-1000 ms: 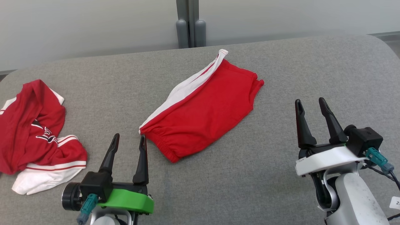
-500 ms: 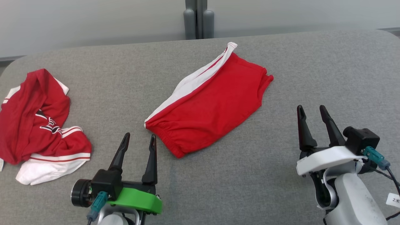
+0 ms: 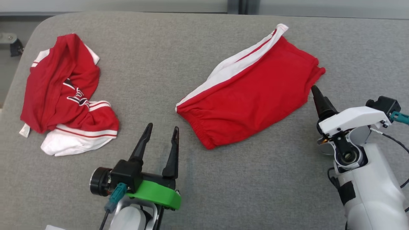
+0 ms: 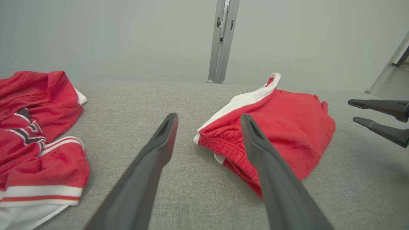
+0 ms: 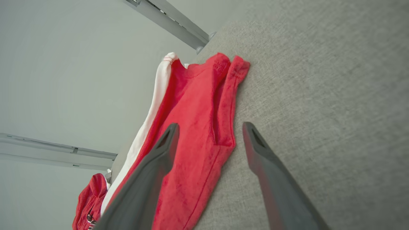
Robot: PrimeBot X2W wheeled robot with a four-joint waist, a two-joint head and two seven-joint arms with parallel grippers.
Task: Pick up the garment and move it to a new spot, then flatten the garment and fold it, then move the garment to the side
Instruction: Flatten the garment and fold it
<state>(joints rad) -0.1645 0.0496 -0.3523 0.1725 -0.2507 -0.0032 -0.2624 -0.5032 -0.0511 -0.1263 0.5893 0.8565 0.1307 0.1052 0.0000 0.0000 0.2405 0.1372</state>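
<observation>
The garment (image 3: 252,92), red shorts with a white side stripe, lies flat in the middle of the grey padded table (image 3: 204,179). My right gripper (image 3: 314,89) is rolled on its side at the shorts' right hem, open and holding nothing. In the right wrist view the gripper (image 5: 211,125) has one finger over the red cloth (image 5: 198,127) and the other over bare table. My left gripper (image 3: 162,126) stands open and empty just left of the elastic waistband (image 4: 220,147). The left wrist view shows this gripper (image 4: 209,116) and, at the right, the right gripper (image 4: 354,111).
A crumpled red and white jersey (image 3: 67,92) lies at the table's left end, near its rounded edge (image 3: 19,80). A grey upright post (image 4: 223,41) stands behind the table's far edge. Bare grey surface lies in front of the shorts and to their right.
The head camera has tilted down and shifted, so everything sits differently in its view. My right gripper has rolled onto its side and moved in to the shorts' right hem. Both grippers stay open.
</observation>
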